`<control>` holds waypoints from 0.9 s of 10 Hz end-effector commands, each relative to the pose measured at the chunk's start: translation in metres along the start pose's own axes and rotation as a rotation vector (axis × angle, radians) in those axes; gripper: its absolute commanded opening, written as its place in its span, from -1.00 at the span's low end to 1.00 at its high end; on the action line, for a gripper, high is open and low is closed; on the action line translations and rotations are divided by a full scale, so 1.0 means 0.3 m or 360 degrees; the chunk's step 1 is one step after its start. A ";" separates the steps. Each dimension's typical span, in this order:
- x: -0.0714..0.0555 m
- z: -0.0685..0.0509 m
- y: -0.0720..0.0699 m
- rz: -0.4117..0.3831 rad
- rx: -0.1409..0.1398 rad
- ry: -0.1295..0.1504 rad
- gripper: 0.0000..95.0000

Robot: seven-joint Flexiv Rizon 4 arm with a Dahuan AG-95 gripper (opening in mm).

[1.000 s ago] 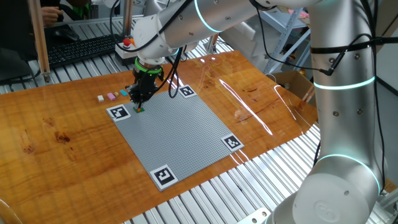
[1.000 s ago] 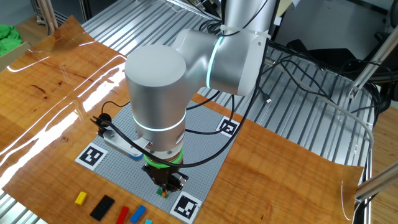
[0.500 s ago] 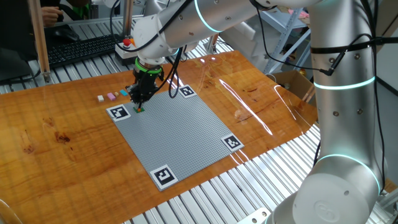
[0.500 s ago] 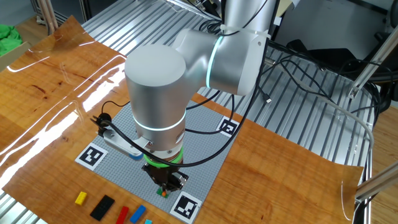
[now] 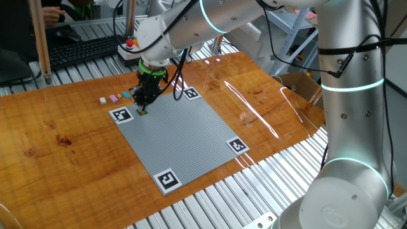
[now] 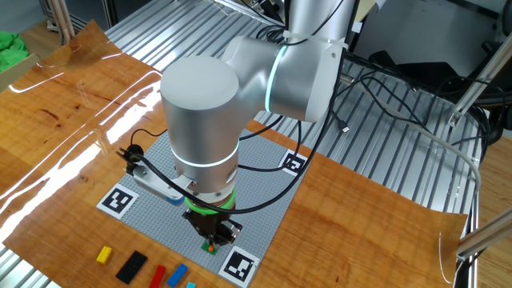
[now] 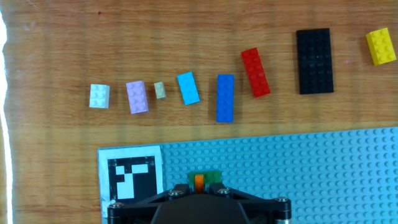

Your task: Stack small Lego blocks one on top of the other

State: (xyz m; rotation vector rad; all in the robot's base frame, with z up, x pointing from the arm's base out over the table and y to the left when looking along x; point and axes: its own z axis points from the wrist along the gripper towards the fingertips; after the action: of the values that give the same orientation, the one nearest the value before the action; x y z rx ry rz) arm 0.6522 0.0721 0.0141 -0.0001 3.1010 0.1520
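Down on the grey baseplate (image 7: 298,168), beside its corner marker (image 7: 130,178), the gripper (image 7: 199,184) is clamped on an orange brick (image 7: 199,181) atop a green brick (image 7: 212,177) — loose bricks (image 7: 225,98) line the wood beyond the baseplate.

Glossy varnished wooden table (image 5: 57,133); matt studded plastic baseplate (image 5: 184,137).

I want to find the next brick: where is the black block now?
In the hand view, the black block lies on the wooden table, upper right, between the red block and the yellow block, off the grey baseplate.
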 end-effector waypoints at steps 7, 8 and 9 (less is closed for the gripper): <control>-0.004 0.003 0.001 -0.0019 -0.0003 0.0003 -1.00; -0.005 0.002 0.002 -0.0019 -0.0003 0.0003 -1.00; -0.005 0.002 0.002 -0.0015 -0.0005 0.0003 -1.00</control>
State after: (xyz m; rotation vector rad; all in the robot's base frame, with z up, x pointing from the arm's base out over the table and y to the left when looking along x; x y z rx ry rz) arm 0.6539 0.0721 0.0140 -0.0140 3.1022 0.1540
